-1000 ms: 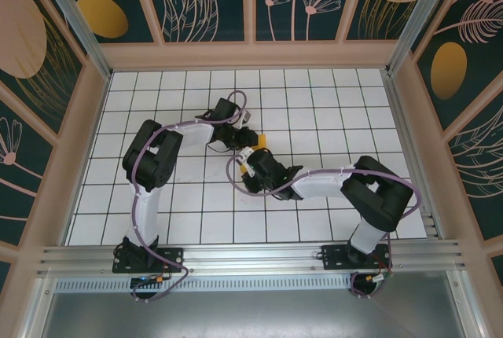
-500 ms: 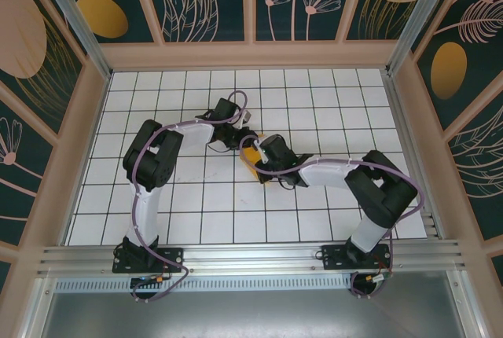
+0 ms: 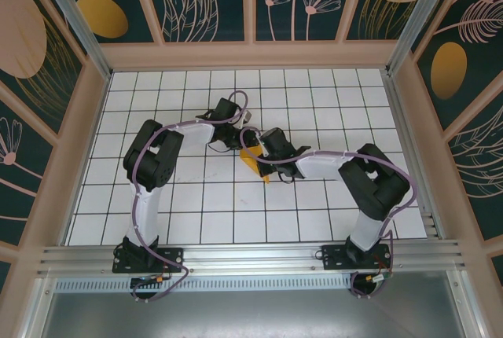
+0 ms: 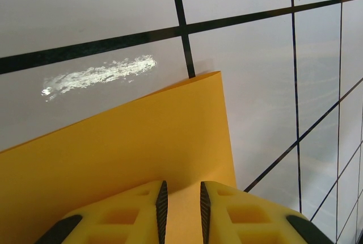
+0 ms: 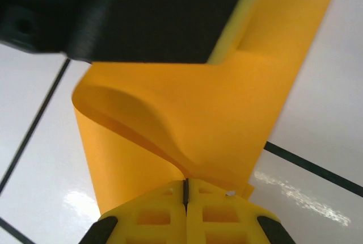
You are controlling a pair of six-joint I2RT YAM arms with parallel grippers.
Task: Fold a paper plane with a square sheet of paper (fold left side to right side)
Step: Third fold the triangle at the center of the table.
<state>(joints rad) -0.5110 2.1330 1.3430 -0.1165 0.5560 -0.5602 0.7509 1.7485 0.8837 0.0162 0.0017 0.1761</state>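
Boxed in on three sides by dark teal walls (image 3: 204, 0) painted with leaves and dull orange ovals, wooden posts in between. Underneath, a glossy white table (image 3: 212, 220) gridded with black lines, shiny enough to throw a streak of glare in the left wrist view. Bolted at the near edge, a left arm (image 3: 177, 135) and a right arm (image 3: 330, 169), reaching in and meeting around mid-table, a bit toward the back.

Right there between them: the orange sheet of paper (image 3: 253, 157), partly lifted off the tiles and bulging into a soft hump instead of lying flat. No sharp crease to be seen yet.

Right claw (image 5: 185, 192) clamped fully together on a ridge of the sheet. Left claw (image 4: 182, 204) parted just a slit, orange in the gap, tips right at the sheet. Can't tell whether nipping it or only resting on it.

Now the worry list, pure guesswork:
- Biggest: a tear or stray wrinkle from tugging in opposite directions with so little paper between the claws.
- Next: a crooked fold from flattening that hump without lining up the edges first. Hard to undo.
- Then sliding: slick tiles, thin paper, not much friction for pinning.
- Smallest: a knock between the claws, working this close together.
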